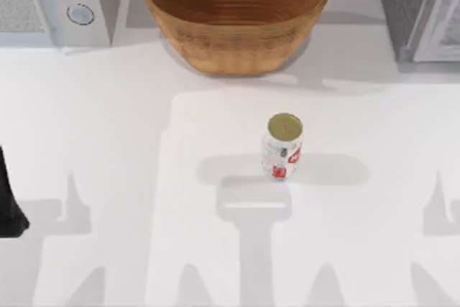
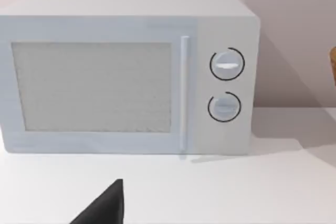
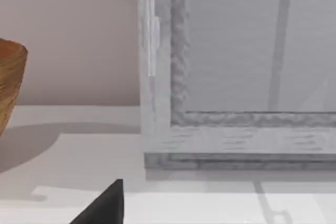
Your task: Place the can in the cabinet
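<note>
1. You had the can (image 1: 283, 146) standing upright on the white table (image 1: 129, 177), a little right of centre, its gold top up and its white label with red marks facing the near edge.
2. You could see nothing touching the can; bare table lay all round it.
3. Beyond it, at the far edge, you had the wicker basket (image 1: 236, 14), well apart from the can and slightly to its left.
4. You had the cabinet (image 1: 420, 8) at the far right corner, its speckled grey side towards the basket; the right wrist view showed its pale framed door (image 3: 241, 66) shut, with the basket's edge (image 3: 10, 85) beside it.
5. You had the microwave (image 1: 54, 1) at the far left corner; the left wrist view faced its front, with the door (image 2: 94, 87), its handle and two round knobs (image 2: 227, 64).
6. Your left arm (image 1: 8, 203) sat at the table's left edge, well away from the can. I cannot tell from these views whether its fingers were apart or together.
7. A dark tip of your left gripper (image 2: 105, 205) showed low in the left wrist view, and a like tip of your right gripper (image 3: 105, 205) in the right wrist view; I cannot tell that hand's state either.
</note>
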Available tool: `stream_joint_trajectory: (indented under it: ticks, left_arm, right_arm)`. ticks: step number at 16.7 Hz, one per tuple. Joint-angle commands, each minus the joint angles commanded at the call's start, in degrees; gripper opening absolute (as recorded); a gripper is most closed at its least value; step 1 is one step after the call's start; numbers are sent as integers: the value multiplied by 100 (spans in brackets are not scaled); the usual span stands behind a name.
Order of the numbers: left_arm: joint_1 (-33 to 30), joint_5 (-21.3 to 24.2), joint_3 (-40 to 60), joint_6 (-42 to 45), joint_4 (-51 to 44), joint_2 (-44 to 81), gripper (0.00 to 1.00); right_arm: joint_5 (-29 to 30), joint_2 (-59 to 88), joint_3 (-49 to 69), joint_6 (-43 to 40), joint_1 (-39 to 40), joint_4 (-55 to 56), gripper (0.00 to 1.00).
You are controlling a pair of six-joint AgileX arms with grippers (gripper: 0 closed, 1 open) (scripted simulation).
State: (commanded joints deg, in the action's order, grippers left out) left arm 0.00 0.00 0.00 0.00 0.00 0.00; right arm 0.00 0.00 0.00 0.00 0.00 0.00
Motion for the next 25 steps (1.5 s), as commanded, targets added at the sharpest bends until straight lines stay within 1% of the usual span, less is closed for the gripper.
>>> stream_joint_trajectory:
  ticks: [5, 7, 10, 15, 25]
  left_arm:
    - [0, 0, 0, 0, 0, 0, 100]
    - [0, 0, 0, 0, 0, 0, 100]
    - [0, 0, 0, 0, 0, 0, 100]
    - [0, 0, 0, 0, 0, 0, 100]
    - [0, 0, 0, 0, 0, 0, 100]
  right_arm:
    - [113, 328, 100, 0, 162, 241, 100]
    - [297, 827, 246, 1, 394, 601, 100]
    - [730, 1941, 568, 3, 892, 1397, 100]
    - [1766, 4479, 1292, 14, 1985, 3203, 100]
    - [4325, 10362, 2967, 42, 4387, 7388, 100]
